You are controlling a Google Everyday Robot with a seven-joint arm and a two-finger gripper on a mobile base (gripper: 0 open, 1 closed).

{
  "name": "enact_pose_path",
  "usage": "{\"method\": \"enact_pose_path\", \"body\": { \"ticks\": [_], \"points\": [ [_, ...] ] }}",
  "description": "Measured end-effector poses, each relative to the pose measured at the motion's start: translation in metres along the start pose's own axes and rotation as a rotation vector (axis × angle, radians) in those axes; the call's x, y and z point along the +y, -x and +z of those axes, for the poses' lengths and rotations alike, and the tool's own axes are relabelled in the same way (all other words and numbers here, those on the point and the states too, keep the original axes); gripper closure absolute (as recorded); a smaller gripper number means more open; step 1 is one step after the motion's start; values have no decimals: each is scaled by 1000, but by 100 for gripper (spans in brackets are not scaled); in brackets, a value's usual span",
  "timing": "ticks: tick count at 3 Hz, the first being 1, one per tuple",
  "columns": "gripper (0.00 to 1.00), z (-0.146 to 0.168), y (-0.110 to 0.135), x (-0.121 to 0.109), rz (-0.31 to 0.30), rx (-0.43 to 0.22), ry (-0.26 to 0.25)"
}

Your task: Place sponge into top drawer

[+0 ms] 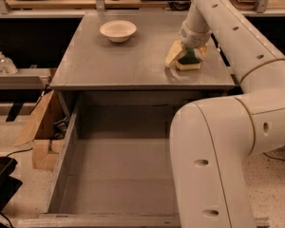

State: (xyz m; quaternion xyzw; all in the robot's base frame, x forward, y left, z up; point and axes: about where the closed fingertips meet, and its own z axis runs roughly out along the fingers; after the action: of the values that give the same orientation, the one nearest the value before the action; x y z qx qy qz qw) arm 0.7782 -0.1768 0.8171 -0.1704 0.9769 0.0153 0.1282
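The sponge (190, 63), pale yellow with a dark green top, lies on the grey cabinet top (123, 61) near its right front corner. My gripper (187, 56) reaches down from above and straddles the sponge. Its yellowish foam pads (173, 54) stand open on the sponge's left and right sides, and the sponge still rests on the surface. The top drawer (118, 175) is pulled out wide open below the cabinet's front edge. Its flat grey bottom holds nothing that I can see. My arm hides its right part.
A white bowl (118, 30) sits at the back left of the cabinet top. My arm's bulky links (218, 165) cover the drawer's right side. A cardboard box (38, 132) and a shelf with small bottles (2, 63) are on the left.
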Motion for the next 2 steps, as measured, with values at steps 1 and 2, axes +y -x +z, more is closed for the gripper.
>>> {"method": "enact_pose_path", "body": {
  "ticks": [1, 2],
  "points": [
    [70, -7, 2, 0, 0, 0, 0],
    [94, -11, 3, 0, 0, 0, 0]
  ]
}}
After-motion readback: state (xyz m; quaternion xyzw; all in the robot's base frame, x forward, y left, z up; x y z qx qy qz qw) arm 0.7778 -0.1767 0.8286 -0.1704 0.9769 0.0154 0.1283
